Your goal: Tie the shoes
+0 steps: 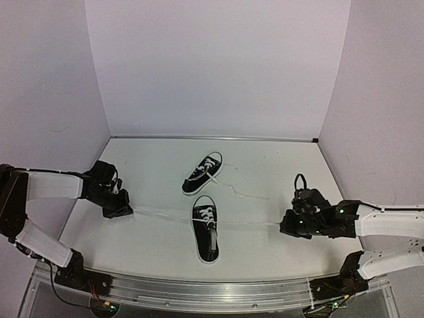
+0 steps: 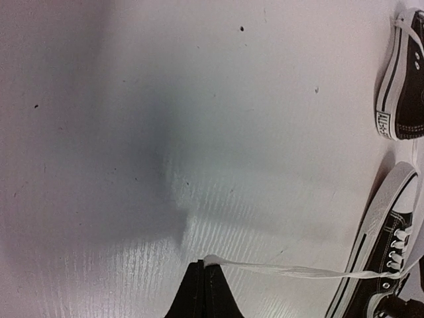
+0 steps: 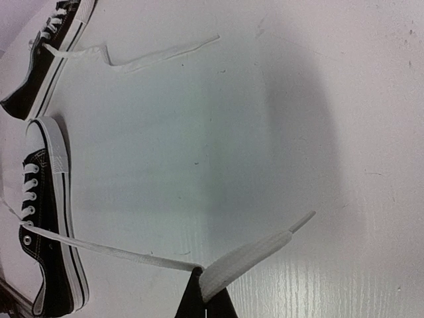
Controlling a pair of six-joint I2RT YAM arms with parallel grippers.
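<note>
Two small black sneakers with white soles and laces lie on the white table. The near shoe [image 1: 206, 228] sits mid-table; the far shoe [image 1: 203, 173] lies behind it, its lace [image 1: 242, 192] trailing loose to the right. My left gripper [image 1: 122, 209] is shut on the near shoe's left lace end [image 2: 212, 260], pulled out taut to the left. My right gripper [image 1: 288, 225] is shut on the right lace [image 3: 258, 255], its tip sticking out past the jaws. Both lace halves stretch straight from the near shoe [image 2: 381, 265] [image 3: 46, 218].
White walls enclose the table on three sides. The far shoe shows at the edge of both wrist views [image 2: 404, 86] [image 3: 46, 59]. A metal rail [image 1: 212, 288] runs along the near edge between the arm bases.
</note>
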